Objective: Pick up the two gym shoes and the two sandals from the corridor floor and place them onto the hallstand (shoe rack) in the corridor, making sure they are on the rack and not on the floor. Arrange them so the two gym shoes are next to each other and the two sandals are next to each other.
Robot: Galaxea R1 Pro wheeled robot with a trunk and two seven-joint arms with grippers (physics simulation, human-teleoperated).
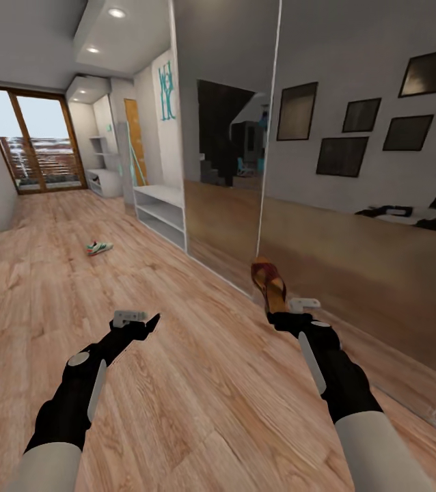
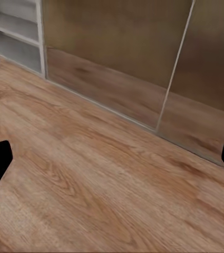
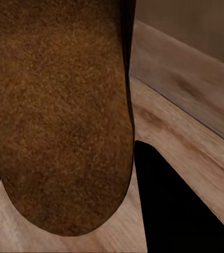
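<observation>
A dark maroon sandal (image 1: 268, 281) with a tan footbed hangs above the corridor floor (image 1: 197, 383), and my right gripper (image 1: 277, 311) is shut on its near end. Its brown sole (image 3: 59, 116) looms close in the right wrist view, beside one black finger (image 3: 175, 205). One gym shoe (image 1: 99, 247), white with green and red, lies on the floor further down the corridor. The pale grey hallstand (image 1: 161, 213) stands against the right wall beyond it; its shelves (image 2: 14, 31) also show in the left wrist view. My left gripper (image 1: 148, 324) hovers open over bare planks, holding nothing.
Mirrored sliding doors (image 1: 327, 205) run along the right wall, close to my right arm. A glazed door (image 1: 35, 143) closes the far end, with a white cabinet (image 1: 105, 182) near it. Open floor stretches ahead and to the left.
</observation>
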